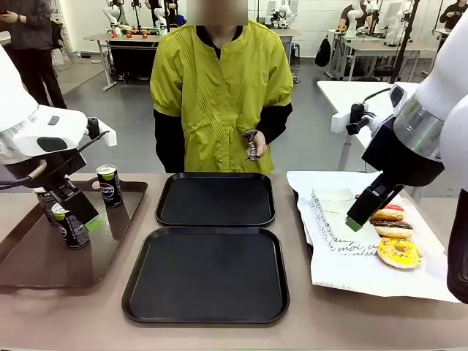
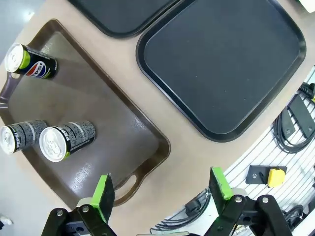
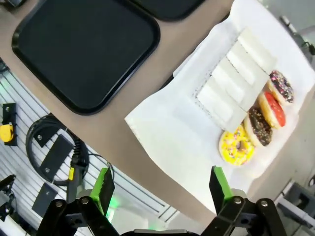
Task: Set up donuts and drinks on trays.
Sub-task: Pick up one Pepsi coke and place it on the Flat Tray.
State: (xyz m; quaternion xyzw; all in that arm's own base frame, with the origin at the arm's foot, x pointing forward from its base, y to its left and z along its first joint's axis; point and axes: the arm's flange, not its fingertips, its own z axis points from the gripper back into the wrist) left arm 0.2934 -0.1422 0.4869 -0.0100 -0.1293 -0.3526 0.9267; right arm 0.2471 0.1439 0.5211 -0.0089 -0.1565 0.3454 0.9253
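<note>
Two empty black trays lie mid-table, one far (image 1: 216,199) and one near (image 1: 207,274). Three dark Pepsi cans stand on a brown tray (image 1: 29,256) at the left: one at the back (image 1: 110,185) and two closer together (image 1: 72,225) (image 1: 45,205). My left gripper (image 1: 80,212) hovers over them, open and holding nothing (image 2: 160,189). At the right, several donuts lie in a row on white paper, among them a yellow (image 1: 398,252) and a chocolate one (image 1: 391,228). Flat white boxes (image 1: 336,212) lie beside them. High above them my right gripper (image 1: 355,219) is open and holds nothing (image 3: 160,189).
A person in a yellow-green top stands at the far edge, one hand (image 1: 252,144) holding a small dark object. The white paper (image 3: 182,128) overhangs the table's right part. Cables and brackets (image 2: 295,123) hang on a slatted panel below the near table edge.
</note>
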